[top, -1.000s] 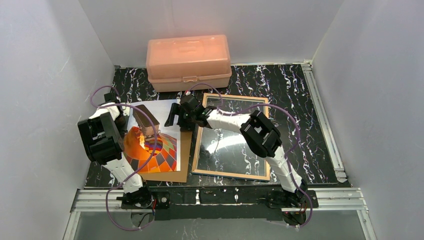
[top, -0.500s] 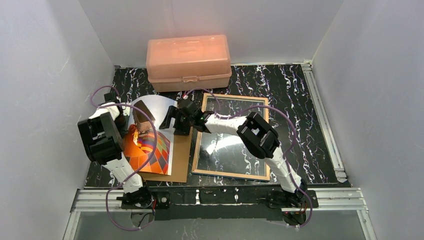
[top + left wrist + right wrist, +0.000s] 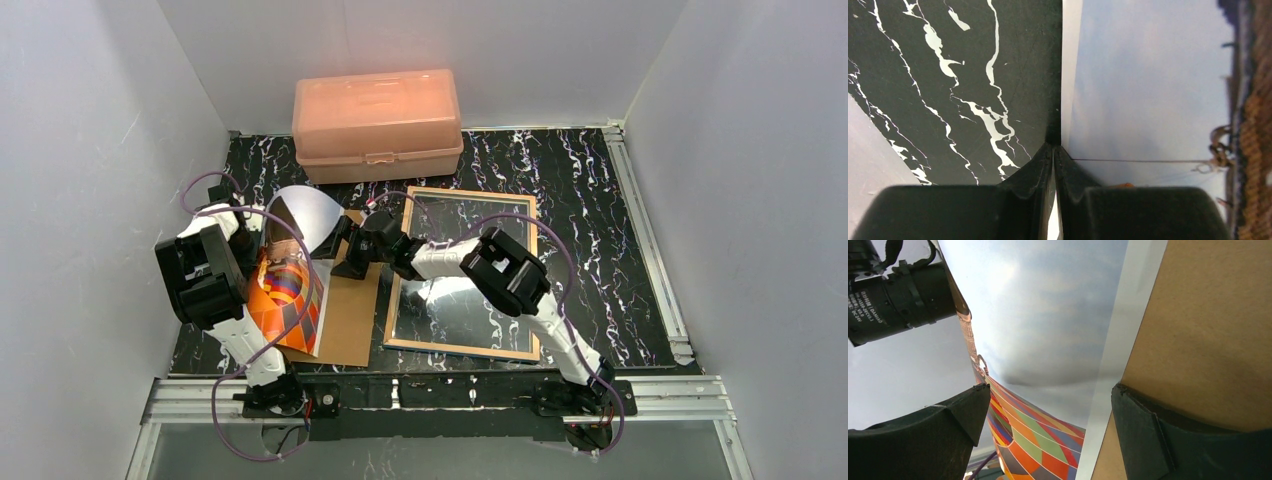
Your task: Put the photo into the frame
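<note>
Top external: photo [image 3: 305, 312] tilted up, lengthwise near-to-far.

Open room lies along the table's [image 3: 600, 230] right edge and in its far right corner, where bare marble runs beside the frame [image 3: 462, 349]. The peach box [image 3: 378, 122] blocks the far edge left of the middle. The right arm [image 3: 505, 270] reaches across the frame's far left corner, barring the way above it. Toward the left edge the photo [image 3: 300, 212] curls upright over the backing board [image 3: 352, 318], with the left arm [image 3: 200, 280] just beside it.
</note>
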Action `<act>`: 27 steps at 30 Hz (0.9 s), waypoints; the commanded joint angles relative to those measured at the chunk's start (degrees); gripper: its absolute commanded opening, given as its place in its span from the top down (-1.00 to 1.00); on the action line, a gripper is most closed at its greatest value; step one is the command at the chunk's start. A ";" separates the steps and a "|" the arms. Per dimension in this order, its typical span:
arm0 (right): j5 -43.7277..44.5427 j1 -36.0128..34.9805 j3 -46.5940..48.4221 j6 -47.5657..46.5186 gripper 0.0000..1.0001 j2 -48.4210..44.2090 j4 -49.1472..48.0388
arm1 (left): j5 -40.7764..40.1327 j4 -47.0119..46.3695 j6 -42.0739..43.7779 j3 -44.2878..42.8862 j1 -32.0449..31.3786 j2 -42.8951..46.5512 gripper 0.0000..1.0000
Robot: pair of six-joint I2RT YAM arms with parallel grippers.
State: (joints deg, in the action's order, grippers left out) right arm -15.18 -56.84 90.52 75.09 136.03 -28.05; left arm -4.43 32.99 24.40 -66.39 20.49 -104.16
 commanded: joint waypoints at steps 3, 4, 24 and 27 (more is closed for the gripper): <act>-3.21 -2.11 0.82 7.05 -0.97 4.03 -15.72 | 7.50 3.97 -1.81 1.43 -0.60 -1.93 0.87; -3.06 -2.32 0.50 8.35 -0.97 4.35 -18.69 | 7.48 4.00 -1.75 1.38 -0.57 -1.93 0.88; -1.49 -3.82 2.22 3.23 -0.97 1.43 -10.79 | 7.41 4.65 -1.11 1.34 -0.54 -1.33 0.88; -1.35 -3.72 0.24 0.05 -0.97 -0.89 -5.20 | 7.92 4.99 -1.11 1.11 -0.47 -1.29 0.88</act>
State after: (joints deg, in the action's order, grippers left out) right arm -16.84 -60.23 93.03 80.60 140.29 -42.37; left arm -2.63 34.04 24.40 -66.65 20.49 -104.14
